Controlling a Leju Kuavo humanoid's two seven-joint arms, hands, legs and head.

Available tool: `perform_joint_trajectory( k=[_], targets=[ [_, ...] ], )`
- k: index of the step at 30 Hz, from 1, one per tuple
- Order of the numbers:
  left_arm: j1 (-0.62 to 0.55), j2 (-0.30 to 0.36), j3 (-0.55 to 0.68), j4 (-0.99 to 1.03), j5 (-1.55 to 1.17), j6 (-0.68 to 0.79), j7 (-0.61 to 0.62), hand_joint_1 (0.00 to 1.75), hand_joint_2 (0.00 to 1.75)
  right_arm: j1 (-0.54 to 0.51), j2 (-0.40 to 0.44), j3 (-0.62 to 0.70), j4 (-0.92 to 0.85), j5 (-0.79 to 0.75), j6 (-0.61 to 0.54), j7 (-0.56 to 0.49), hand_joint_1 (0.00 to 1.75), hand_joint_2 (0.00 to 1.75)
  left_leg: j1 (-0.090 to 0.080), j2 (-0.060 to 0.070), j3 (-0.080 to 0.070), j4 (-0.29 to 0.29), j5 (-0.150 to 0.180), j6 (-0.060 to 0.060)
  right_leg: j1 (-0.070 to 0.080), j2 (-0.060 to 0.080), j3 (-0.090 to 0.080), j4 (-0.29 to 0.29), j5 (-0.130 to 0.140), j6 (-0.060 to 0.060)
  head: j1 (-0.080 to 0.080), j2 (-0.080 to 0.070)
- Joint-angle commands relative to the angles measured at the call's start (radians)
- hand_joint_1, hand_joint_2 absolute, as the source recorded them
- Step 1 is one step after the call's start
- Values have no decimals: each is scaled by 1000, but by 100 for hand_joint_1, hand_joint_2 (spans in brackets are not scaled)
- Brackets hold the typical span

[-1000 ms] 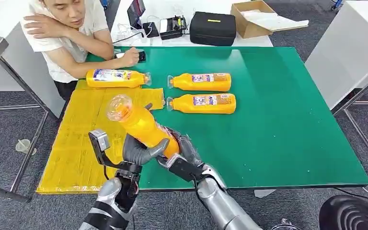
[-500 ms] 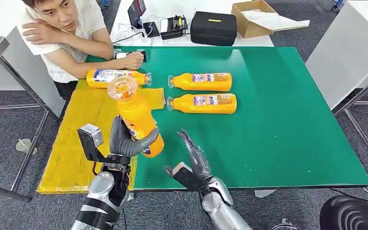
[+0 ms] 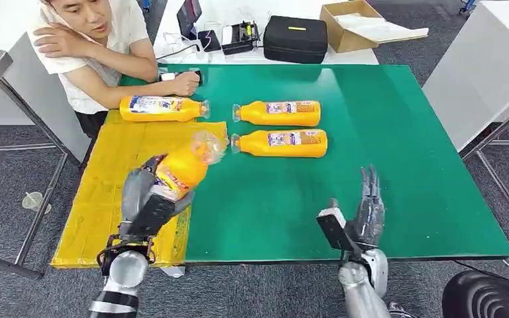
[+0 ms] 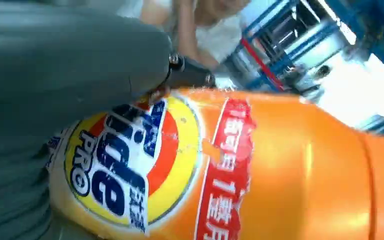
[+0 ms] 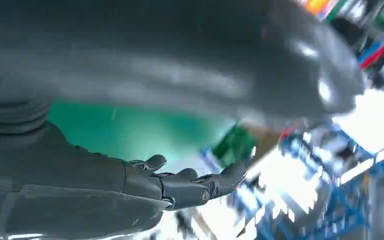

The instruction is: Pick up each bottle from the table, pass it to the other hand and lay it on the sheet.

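The left hand [image 3: 147, 202] grips a bottle [image 3: 184, 167] tilted over the sheet's [image 3: 106, 192] right edge. The right hand [image 3: 368, 211] holds nothing, fingers spread, by the table's [image 3: 404, 165] bare front edge.

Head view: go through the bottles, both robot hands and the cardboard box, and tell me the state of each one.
Held bottle: gripped by the left hand, tilted over the yellow sheet.
Bottle near the person: lying at the sheet's far edge.
Two bottles: lying on the green table.
Right hand: empty, fingers straight.
Cardboard box: open.
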Motion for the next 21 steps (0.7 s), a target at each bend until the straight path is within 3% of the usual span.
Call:
perform_joint_trajectory(
  k=[1,21],
  targets=[
    [-213,108,-23,454,-251,28,63,175,175,-92,-24,-19,47,134,-48,40,0,0,0,2,7,-1,1,0,1,0,6,-1,0,-5,0,0],
    [-210,102,-16,442,-253,28,60,175,175,-88,-27,-12,53,130,-58,40,0,0,1,2,2,0,1,0,1,0,2,0,2,-5,0,0]
  ],
)
